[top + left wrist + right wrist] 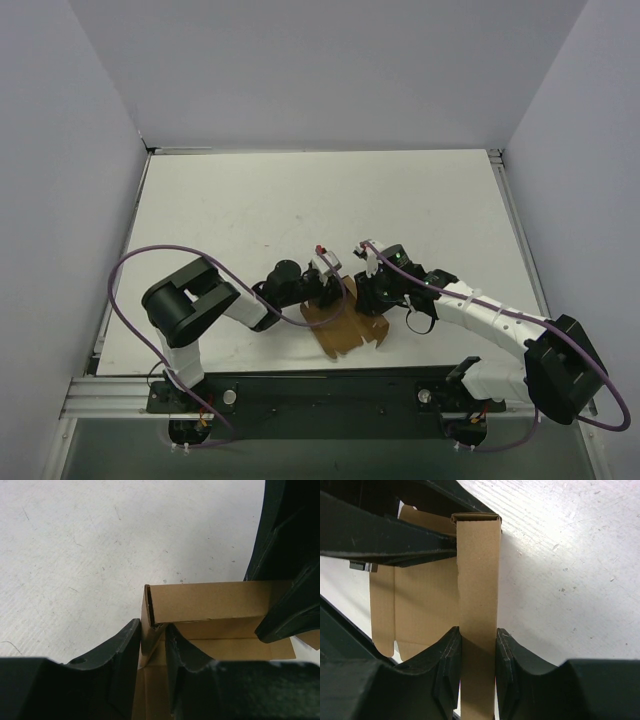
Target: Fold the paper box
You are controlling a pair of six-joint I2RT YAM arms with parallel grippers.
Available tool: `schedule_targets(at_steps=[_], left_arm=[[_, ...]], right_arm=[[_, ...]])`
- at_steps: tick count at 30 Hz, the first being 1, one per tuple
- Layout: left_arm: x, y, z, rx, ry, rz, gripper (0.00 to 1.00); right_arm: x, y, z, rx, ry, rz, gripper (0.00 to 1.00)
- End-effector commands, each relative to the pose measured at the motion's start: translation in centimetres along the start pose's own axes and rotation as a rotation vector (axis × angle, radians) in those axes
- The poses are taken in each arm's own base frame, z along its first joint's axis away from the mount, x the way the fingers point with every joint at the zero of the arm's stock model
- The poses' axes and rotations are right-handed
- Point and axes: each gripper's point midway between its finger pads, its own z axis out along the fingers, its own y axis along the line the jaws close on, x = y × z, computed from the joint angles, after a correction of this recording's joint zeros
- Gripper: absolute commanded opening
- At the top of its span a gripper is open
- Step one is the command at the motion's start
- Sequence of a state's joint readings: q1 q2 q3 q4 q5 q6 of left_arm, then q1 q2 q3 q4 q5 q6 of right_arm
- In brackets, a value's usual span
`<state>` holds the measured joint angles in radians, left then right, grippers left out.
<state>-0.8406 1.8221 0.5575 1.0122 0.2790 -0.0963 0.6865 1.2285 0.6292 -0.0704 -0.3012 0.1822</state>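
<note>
The paper box [345, 322] is a brown die-cut cardboard sheet, partly folded, lying near the table's front edge between both arms. My left gripper [325, 290] is closing on an upturned side flap of the box [150, 630], with its fingertips [125, 650] on either side of it. My right gripper [372, 290] is shut on a folded-over wall strip of the box [479, 580], its fingertips [451, 655] pressing both edges. The left gripper's fingers [385, 535] cross the top of the right wrist view.
The white table [300, 210] stretches behind the box, bounded by grey walls. The black base rail [320, 390] runs along the near edge just below the box. Purple cables [150, 255] loop off both arms.
</note>
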Motion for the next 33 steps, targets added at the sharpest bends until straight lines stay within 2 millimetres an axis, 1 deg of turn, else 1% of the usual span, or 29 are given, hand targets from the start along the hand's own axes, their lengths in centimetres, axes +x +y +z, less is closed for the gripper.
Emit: schedule_targets(at_steps=[1,2,8,10,13,15,16,17,18,19,24,30,33], left_arm=[[-2.6,-2.6,0.1,0.147,-0.085,0.013,0.33],[-2.6,-2.9,0.1,0.161,-0.084,0.010,0.29],[-2.7,-3.3,0.1,0.185,-0.087,0.001,0.26],[-2.9,-3.5,0.3,0.193,-0.095,-0.009,0.25],[-2.7,-3.0,0.4,0.160,-0.085,-0.033,0.14],[-2.1,-2.2,0.5,0.107,-0.061,-0.038,0.09],[-1.4,-1.6,0.5,0.068,-0.033,-0.040,0.08],[-1.4,-1.3,0.6,0.046,-0.025,-0.034,0.06],[-1.1,-1.1,0.6,0.024,-0.014,-0.024,0.03],[-0.6,-0.6,0.6,-0.013,0.007,-0.023,0.01],[0.2,0.7,0.3,-0.118,0.038,-0.006,0.00],[0.9,3.0,-0.7,-0.288,0.063,-0.008,0.00],[1.2,3.6,-1.2,-0.345,0.069,-0.013,0.00]], right_arm=[[0.1,2.7,0.1,-0.155,0.007,-0.033,0.27],[0.1,2.8,0.1,-0.161,0.008,-0.033,0.27],[0.2,3.3,0.0,-0.194,0.016,-0.033,0.27],[0.2,3.2,0.1,-0.191,0.021,-0.032,0.27],[0.2,2.9,0.3,-0.166,0.019,-0.028,0.27],[0.1,2.3,0.2,-0.130,0.011,-0.023,0.27],[0.1,2.2,0.2,-0.122,0.007,-0.027,0.27],[0.0,1.9,0.2,-0.106,0.004,-0.025,0.27],[0.1,1.8,0.2,-0.102,0.006,-0.027,0.27],[0.0,1.8,0.2,-0.100,0.000,-0.027,0.27],[0.0,1.3,0.2,-0.073,-0.002,-0.028,0.27],[-0.1,1.0,0.2,-0.049,-0.009,-0.026,0.27],[0.0,0.7,0.1,-0.033,-0.008,-0.028,0.27]])
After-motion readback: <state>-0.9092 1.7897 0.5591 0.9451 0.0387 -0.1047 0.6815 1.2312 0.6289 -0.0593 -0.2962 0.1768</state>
